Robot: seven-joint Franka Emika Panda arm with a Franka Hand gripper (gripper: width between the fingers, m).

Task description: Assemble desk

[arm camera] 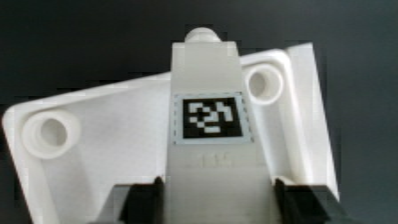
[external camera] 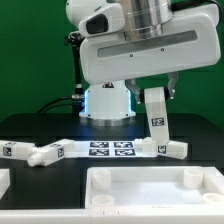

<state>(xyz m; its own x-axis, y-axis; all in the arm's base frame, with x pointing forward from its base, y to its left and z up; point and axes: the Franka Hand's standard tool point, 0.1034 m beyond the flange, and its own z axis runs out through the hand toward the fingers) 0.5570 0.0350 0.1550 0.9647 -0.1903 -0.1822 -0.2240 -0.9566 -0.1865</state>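
Note:
The desk's white rimmed tabletop panel lies flat at the front of the exterior view, its corner sockets facing up. My gripper is shut on a white square-section leg with a tag on it, holding it nearly upright above the table behind the panel. In the wrist view the leg runs out from between my gripper's dark fingers over a corner of the panel, between two round sockets.
Loose tagged legs lie on the black table: two at the exterior view's left and one at its right. The marker board lies between them. The robot base stands behind.

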